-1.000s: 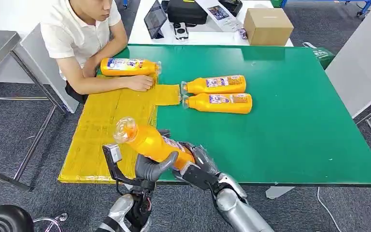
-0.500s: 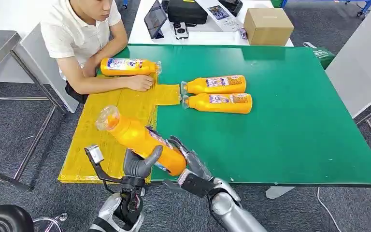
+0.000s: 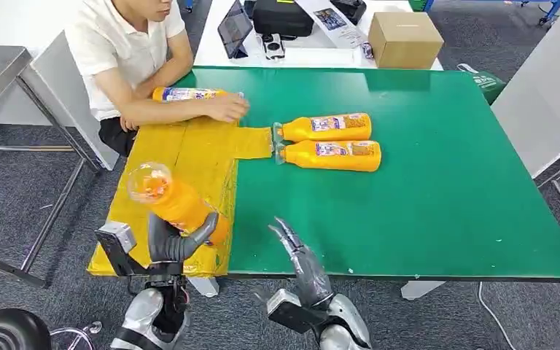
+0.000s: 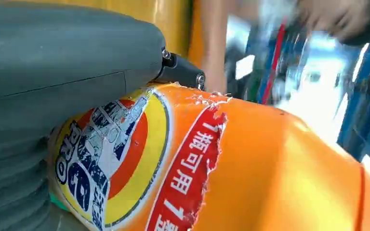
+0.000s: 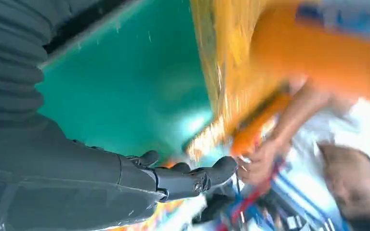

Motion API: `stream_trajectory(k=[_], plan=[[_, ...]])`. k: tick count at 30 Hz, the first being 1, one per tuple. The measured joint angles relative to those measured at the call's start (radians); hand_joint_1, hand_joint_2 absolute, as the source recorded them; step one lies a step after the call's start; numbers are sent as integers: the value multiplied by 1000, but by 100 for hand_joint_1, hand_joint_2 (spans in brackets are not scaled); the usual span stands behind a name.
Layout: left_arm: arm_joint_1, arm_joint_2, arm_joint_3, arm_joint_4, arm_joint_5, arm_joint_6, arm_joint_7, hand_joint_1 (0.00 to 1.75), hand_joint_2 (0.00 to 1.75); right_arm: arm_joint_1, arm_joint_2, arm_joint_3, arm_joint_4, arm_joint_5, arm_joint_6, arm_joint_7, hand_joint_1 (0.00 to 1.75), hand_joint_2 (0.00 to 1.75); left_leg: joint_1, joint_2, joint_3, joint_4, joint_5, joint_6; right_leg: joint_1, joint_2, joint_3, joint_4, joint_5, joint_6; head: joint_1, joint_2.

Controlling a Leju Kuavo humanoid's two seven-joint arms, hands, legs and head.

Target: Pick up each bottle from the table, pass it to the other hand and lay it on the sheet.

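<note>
At the table's near edge, the left hand (image 3: 171, 246) wraps its thumb and fingers around the lower body of an orange bottle (image 3: 175, 203), held tilted above the near end of the yellow sheet (image 3: 182, 157). The right hand (image 3: 300, 257) is empty, fingers straight and slightly apart. Farther off, two orange bottles (image 3: 328, 142) lie side by side on the green table (image 3: 437, 175). A person's hand (image 3: 227, 108) rests on another bottle (image 3: 184, 93).
</note>
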Motion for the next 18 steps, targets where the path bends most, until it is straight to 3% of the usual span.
stream_trajectory(k=[5,8,11,18], plan=[[-6,36,21,19,-397,128,86,175,175,19,-1,-100,-86,102,-158,53,0,175,0,0,0,0,0,0,0,0,0,0,0,0,0,0],[-24,53,50,48,-597,155,177,175,175,39,-5,-167,-100,113,-159,41,0,175,0,0,0,0,0,0,0,0,0,0,0,0,0,0],[-55,84,62,101,-890,91,363,175,175,56,6,-211,-114,71,-132,4,0,175,0,0,0,0,0,0,0,0,-1,0,0,0,-1,0],[-213,101,71,305,-1017,-43,445,175,175,61,41,-249,-123,35,-74,-34,0,175,1,-1,-2,0,2,-3,1,0,-2,0,0,0,-1,0]])
